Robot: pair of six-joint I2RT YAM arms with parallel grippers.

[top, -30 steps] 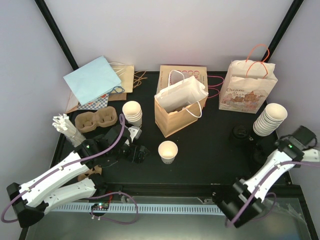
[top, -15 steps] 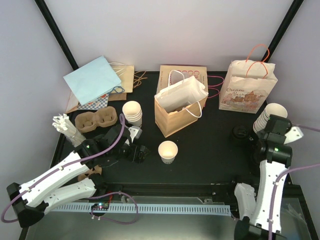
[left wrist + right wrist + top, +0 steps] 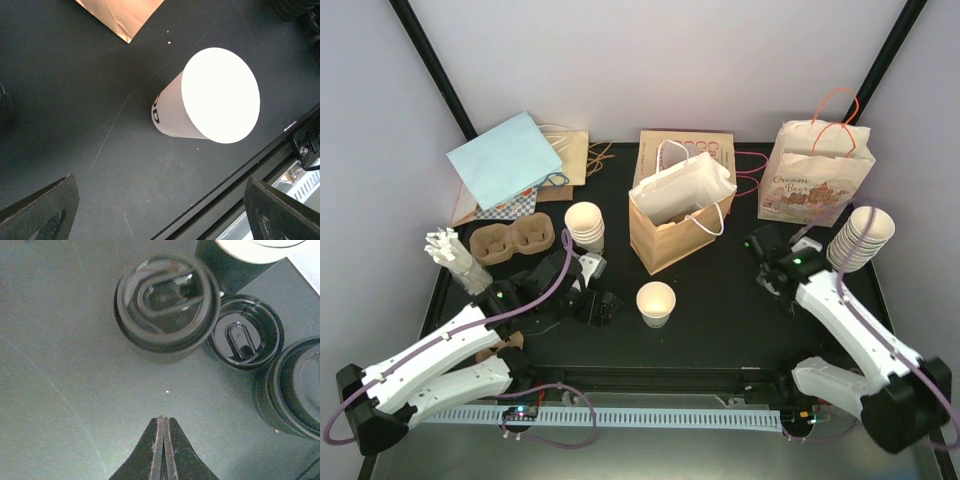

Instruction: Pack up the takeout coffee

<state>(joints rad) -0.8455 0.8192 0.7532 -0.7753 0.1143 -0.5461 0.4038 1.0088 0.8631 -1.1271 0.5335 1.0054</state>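
Note:
The takeout coffee cup (image 3: 656,302) (image 3: 210,100), small, cream-white and without a lid, stands upright on the black table near its front edge. My left gripper (image 3: 595,303) (image 3: 160,220) sits just left of it, open, with the cup ahead of its wide-spread fingers (image 3: 40,210) and nothing between them. My right gripper (image 3: 765,258) (image 3: 161,422) is shut on nothing and hovers over the black lids. In the right wrist view a stack of lids (image 3: 165,302) lies ahead of the fingertips. A single lid (image 3: 245,332) and another stack (image 3: 295,390) lie to the right.
A brown paper bag (image 3: 670,215) with a white bag inside stands open behind the cup. A printed bag (image 3: 815,175) stands at the back right. Cup stacks (image 3: 585,225) (image 3: 860,238) flank the middle. The pulp carrier (image 3: 512,240) and flat bags (image 3: 505,160) lie at the left.
My right arm swung in from the table's right edge, past the cup stack, to hover over the lids. The left arm and the cup stayed still.

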